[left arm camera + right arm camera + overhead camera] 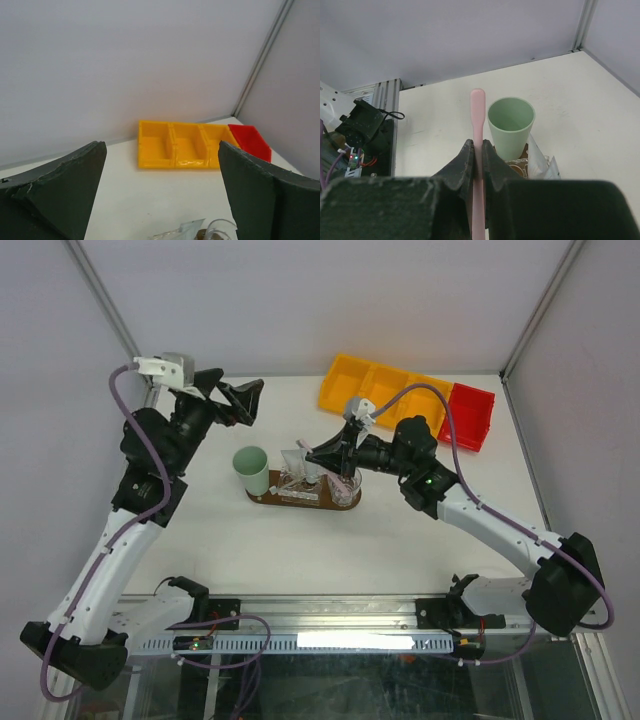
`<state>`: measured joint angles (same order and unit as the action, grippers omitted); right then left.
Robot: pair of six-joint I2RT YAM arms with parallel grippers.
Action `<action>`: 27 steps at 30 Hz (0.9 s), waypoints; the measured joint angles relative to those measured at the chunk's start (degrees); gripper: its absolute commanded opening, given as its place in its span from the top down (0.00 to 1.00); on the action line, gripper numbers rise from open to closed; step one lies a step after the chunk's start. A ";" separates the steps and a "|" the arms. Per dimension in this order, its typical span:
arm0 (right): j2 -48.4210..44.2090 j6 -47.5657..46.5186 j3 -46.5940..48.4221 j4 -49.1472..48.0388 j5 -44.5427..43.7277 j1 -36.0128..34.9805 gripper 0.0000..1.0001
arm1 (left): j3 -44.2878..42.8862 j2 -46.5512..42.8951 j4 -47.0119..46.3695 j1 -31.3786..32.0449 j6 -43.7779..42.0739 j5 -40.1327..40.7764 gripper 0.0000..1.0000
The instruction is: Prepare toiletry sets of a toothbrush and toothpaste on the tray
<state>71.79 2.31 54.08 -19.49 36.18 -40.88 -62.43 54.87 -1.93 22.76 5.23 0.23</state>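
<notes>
My right gripper is shut on a slim pale pink-lilac toothbrush, held upright above the dark-brown oval tray. The toothbrush's tip shows by the jaws in the top view. White tubes stand in a clear glass on the tray. A second clear glass stands at the tray's right end. My left gripper is open and empty, raised at the back left.
A mint-green cup stands at the tray's left end. A yellow divided bin and a small red bin sit at the back right. White enclosure walls close the back and sides.
</notes>
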 measured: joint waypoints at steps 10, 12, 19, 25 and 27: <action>-1.92 -4.92 0.96 4.90 -4.26 -0.68 1.00 | -1.42 -5.88 15.50 0.02 17.51 -8.33 0.01; -2.89 -5.90 0.96 5.55 -4.94 -0.98 1.00 | -0.57 -7.48 18.16 0.02 19.93 -9.86 0.01; -4.59 -9.14 0.96 5.09 -5.44 -1.53 1.00 | 0.22 -9.84 24.04 0.00 23.61 -13.62 0.01; -3.06 -11.91 0.96 2.27 -2.43 -1.68 1.00 | -4.66 -7.74 27.43 0.02 20.68 -8.59 0.01; -2.34 -12.63 0.96 1.36 -1.66 -1.97 1.00 | -8.63 -5.77 27.06 0.00 18.73 -5.38 0.01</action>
<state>69.45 -10.33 55.05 -18.13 34.52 -42.85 -71.07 49.10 25.12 22.76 23.97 -5.15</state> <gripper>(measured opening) 0.078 0.990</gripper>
